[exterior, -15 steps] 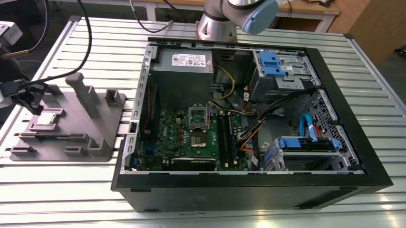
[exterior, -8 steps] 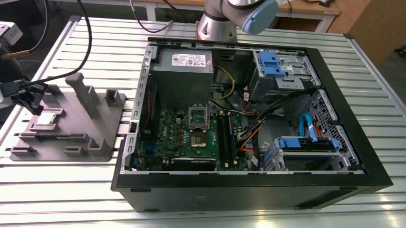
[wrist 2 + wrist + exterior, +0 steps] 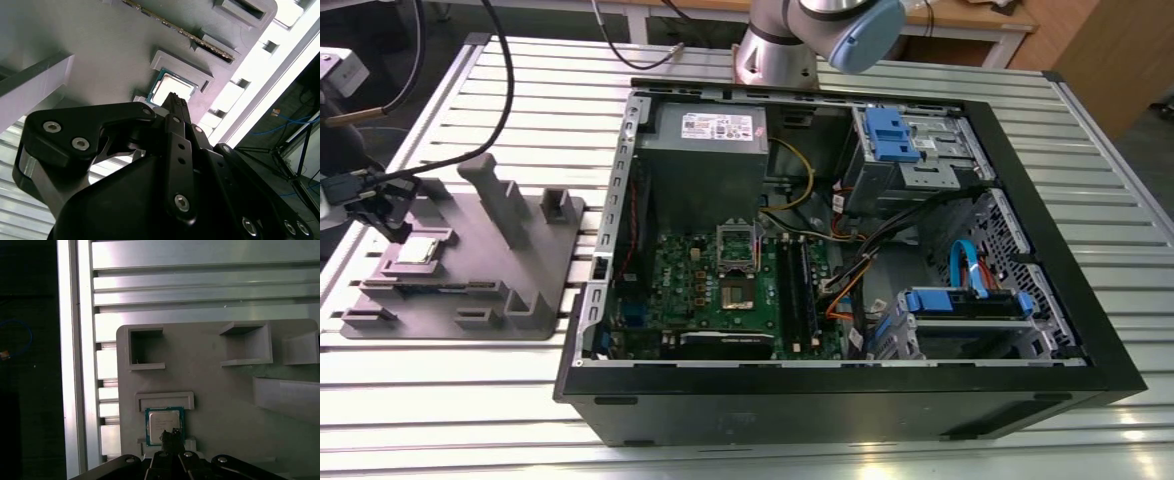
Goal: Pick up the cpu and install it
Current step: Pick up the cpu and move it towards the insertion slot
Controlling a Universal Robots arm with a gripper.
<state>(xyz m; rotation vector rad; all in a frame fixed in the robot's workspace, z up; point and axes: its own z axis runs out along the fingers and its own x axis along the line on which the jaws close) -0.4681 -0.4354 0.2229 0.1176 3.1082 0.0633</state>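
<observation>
end effector: the end effector (image 3: 394, 228) hangs over the cpu's pocket in the tray at the exterior view's left. In both wrist views its black fingers are drawn together into one narrow tip (image 3: 175, 99) (image 3: 172, 434), clamped on nothing.

cpu: the cpu (image 3: 423, 250) lies flat in a shallow square pocket of the tray, silvery top upward. In both wrist views (image 3: 172, 89) (image 3: 163, 421) the finger tip overlaps its near edge. I cannot tell whether tip and chip touch.

tray: the grey tray (image 3: 454, 262) lies flat on the desk and carries several upright blocks and open pockets (image 3: 225, 405).

tall block: the tallest upright block (image 3: 494, 195) stands on the tray, past the cpu's pocket toward the exterior view's right.

circuit strip: a narrow circuit strip (image 3: 434, 288) (image 3: 175, 27) lies in a long slot of the tray, just beside the cpu's pocket.

desk: the slatted metal desk (image 3: 454, 400) (image 3: 200, 290) bears the tray, with bare slats showing around the tray's edges.

computer case: the open black computer case (image 3: 854, 405) lies on its side just beside the tray, on the exterior view's right of it.

circuit board: the green circuit board (image 3: 714, 295) lies inside the case, well apart from the tray.

socket frame: the square metal socket frame (image 3: 736, 245) sits on that board, well apart from the tray.

arm: the arm's base (image 3: 781, 55) stands behind the case, far from the tray.
</observation>
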